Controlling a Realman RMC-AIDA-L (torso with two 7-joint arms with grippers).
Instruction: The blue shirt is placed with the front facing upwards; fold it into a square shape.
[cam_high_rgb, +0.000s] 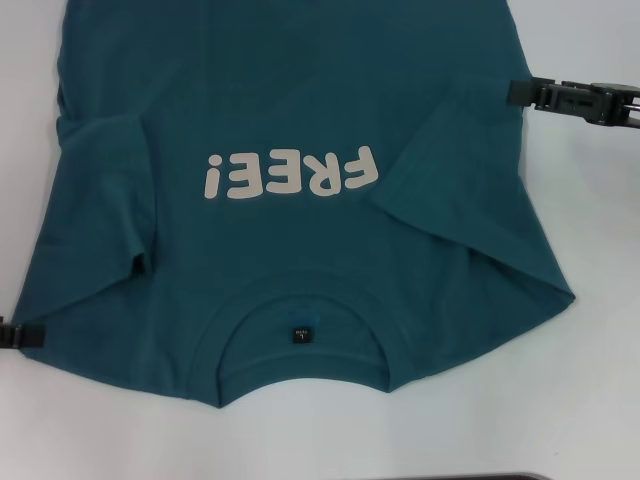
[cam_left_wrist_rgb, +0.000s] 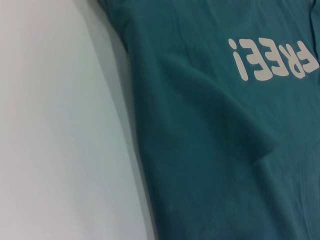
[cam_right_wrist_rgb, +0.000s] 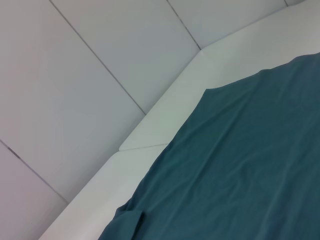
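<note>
Teal-blue cotton T-shirt with the off-white "FREE!" print lies front-up on our white surface, both sleeves folded inward to square it. Our right gripper hovers beside its edge, our left gripper opposite; we cannot tell either's jaws.

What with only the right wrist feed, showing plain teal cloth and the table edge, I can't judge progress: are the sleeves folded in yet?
Observer: Yes. In the head view, both sleeves of the blue shirt lie folded inward onto its front.
Operator: Is the print covered?
Observer: No, the FREE! print shows whole between the sleeves.
Operator: Where are the grippers?
Observer: The right gripper is beside the shirt's right edge. The left gripper just shows at the picture's left edge, near the shoulder.
</note>
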